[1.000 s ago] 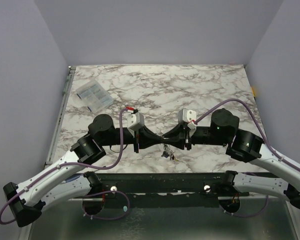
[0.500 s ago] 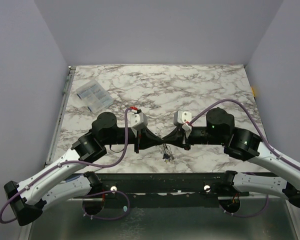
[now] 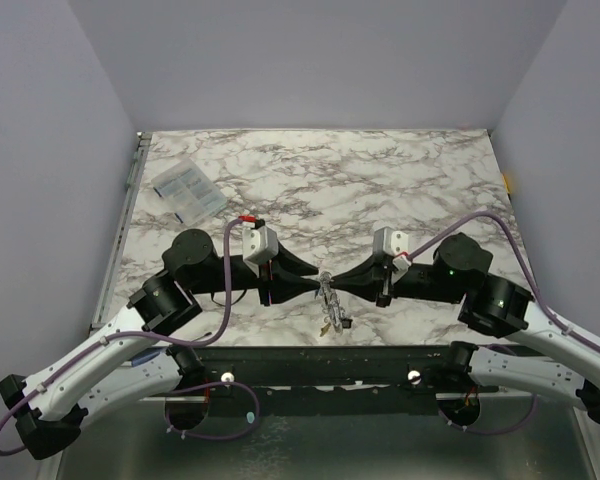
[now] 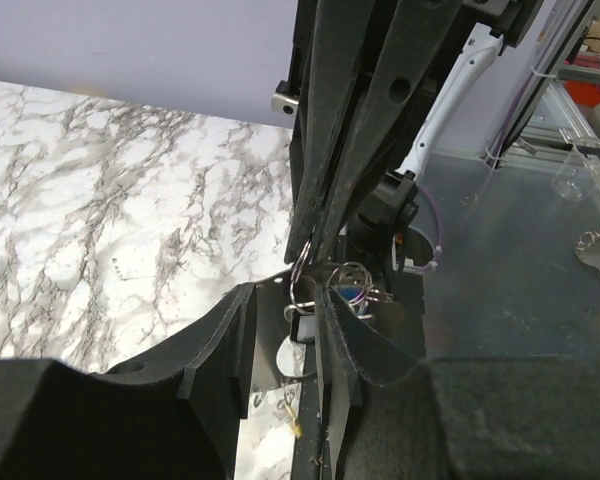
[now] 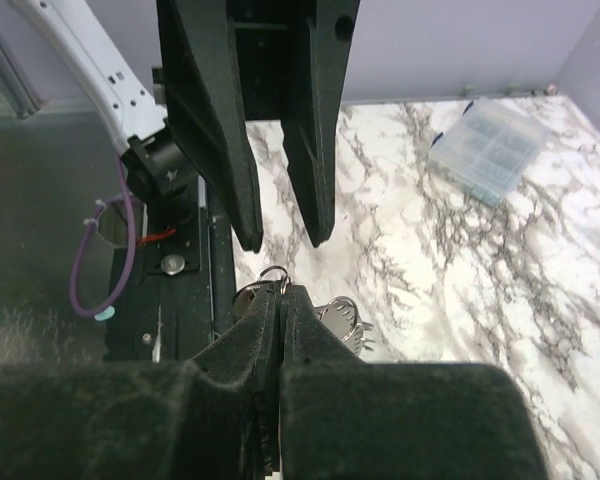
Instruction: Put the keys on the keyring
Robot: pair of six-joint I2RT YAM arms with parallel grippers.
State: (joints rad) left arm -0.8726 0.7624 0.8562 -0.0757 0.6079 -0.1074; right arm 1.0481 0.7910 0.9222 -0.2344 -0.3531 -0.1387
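The right fingers (image 5: 242, 345) are pressed together, clamped on the keyring (image 5: 273, 273), holding it over the marble counter (image 3: 380, 180) near its front edge. The keys (image 3: 332, 314) dangle beneath the ring. The left fingers (image 5: 218, 130) stand apart, their tips just beside the ring.

A robotics lab cell: bare lilac walls (image 3: 310, 60) box in a marble-print desk (image 3: 380, 170), with cabled left arm (image 3: 100, 355) and right arm (image 3: 552, 335) bolted to a metal rail (image 3: 320, 362) at its near edge.
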